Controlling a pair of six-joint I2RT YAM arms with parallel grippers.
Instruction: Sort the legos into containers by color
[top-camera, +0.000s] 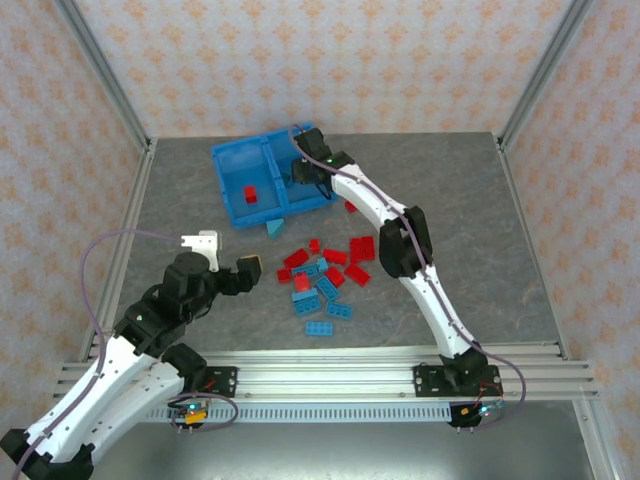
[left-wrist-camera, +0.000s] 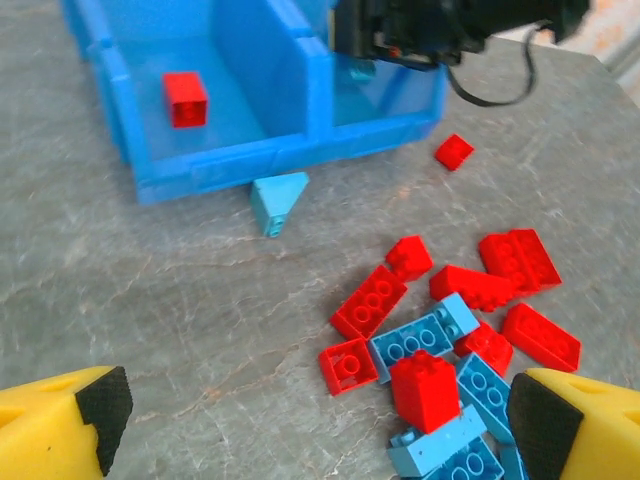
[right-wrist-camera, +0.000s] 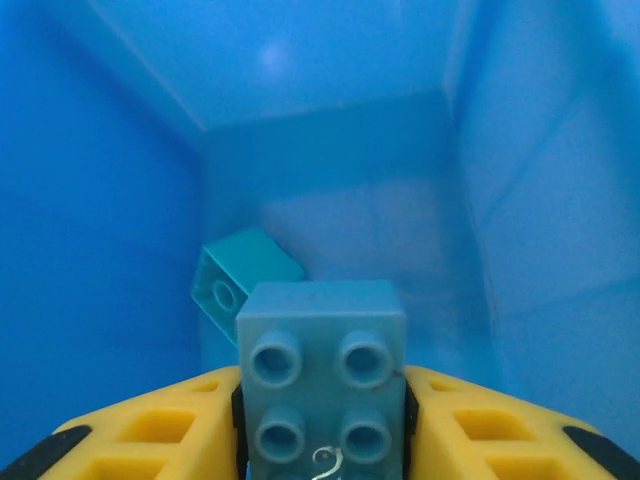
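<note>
Bricks waited on the grey stone-patterned table (top-camera: 180, 220) as my right gripper (right-wrist-camera: 320, 420) reached into the right compartment of the bright blue plastic two-compartment bin (top-camera: 235, 160) at upper centre of the overhead frame. Its yellow fingers (right-wrist-camera: 150, 430) pinched a light blue studded plastic brick (right-wrist-camera: 320, 330). Beyond that brick, a second light blue brick (right-wrist-camera: 240, 280) lay tilted near the compartment's left wall. A small red plastic brick (top-camera: 251, 194) sat in the left compartment. My left gripper (left-wrist-camera: 320, 405) hovered left of centre in the overhead frame, jaws spread wide. A heap of loose red and light blue bricks (top-camera: 325, 275) lay at centre frame. A light blue wedge-shaped piece (top-camera: 275, 227) rested just at the bin's near wall, and a lone red brick (top-camera: 350, 207) lay to its right.
</note>
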